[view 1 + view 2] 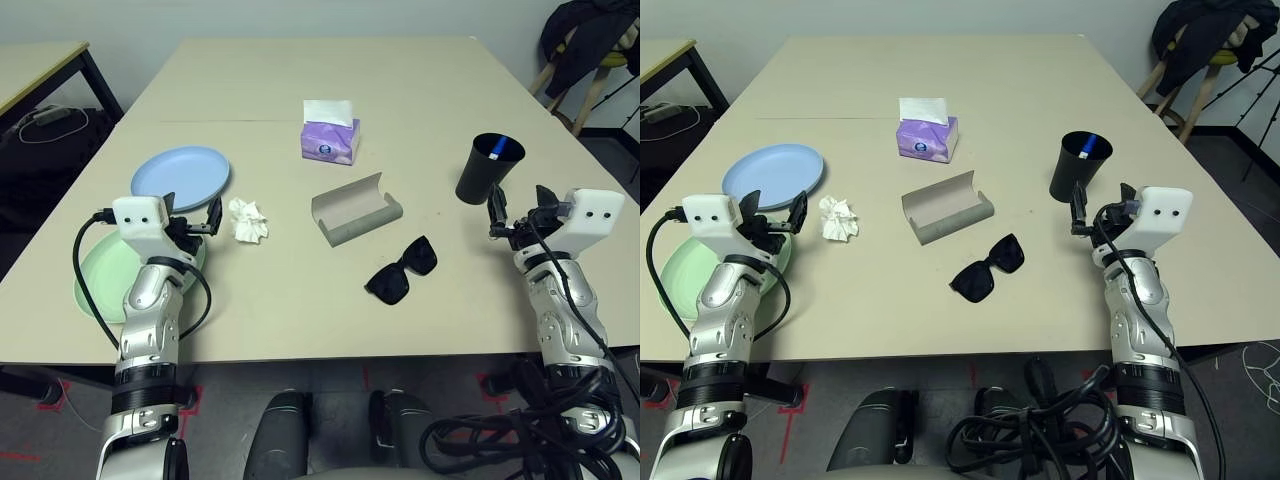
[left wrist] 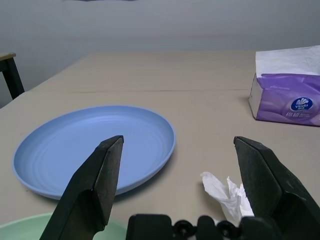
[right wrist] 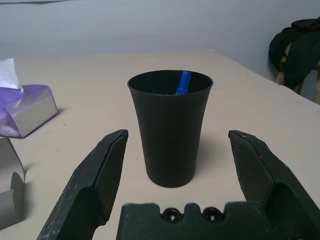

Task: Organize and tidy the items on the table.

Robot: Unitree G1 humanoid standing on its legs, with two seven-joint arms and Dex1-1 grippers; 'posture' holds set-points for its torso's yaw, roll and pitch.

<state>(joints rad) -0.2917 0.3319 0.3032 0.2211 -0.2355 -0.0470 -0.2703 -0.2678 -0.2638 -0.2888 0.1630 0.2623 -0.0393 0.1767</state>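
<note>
Beige tabletop [image 1: 300,330] in front of me, big and smooth, grey wall [image 1: 250,20] behind it, and honestly the tidying looks barely underway. Both my grippers are empty and spread wide: the left [image 2: 179,140] is over by the plates, the right [image 3: 177,135] is lined up with the black cup [image 3: 170,130], one finger either side of the view of it but not gripping.

What looks sorted: a blue-capped pen [image 3: 184,82] is in that cup, which stands upright toward my right. That's about it, I'd say.

What's left: light-blue plate [image 1: 181,177] and mint-green plate [image 1: 103,283] are on my left, not stacked. The crumpled tissue [image 1: 248,221] lies just beside the blue one and probably wants binning. The grey glasses case [image 1: 356,212] sits open mid-table, with the black sunglasses [image 1: 402,270] folded out near it, so I guess those go in and the case gets closed.

Writing-wise, the purple tissue pack [image 2: 288,100] farther back has a blue oval logo with white lettering too small for me to make out, and some pale print under it I can't read for sure either. No other labels I can read.
</note>
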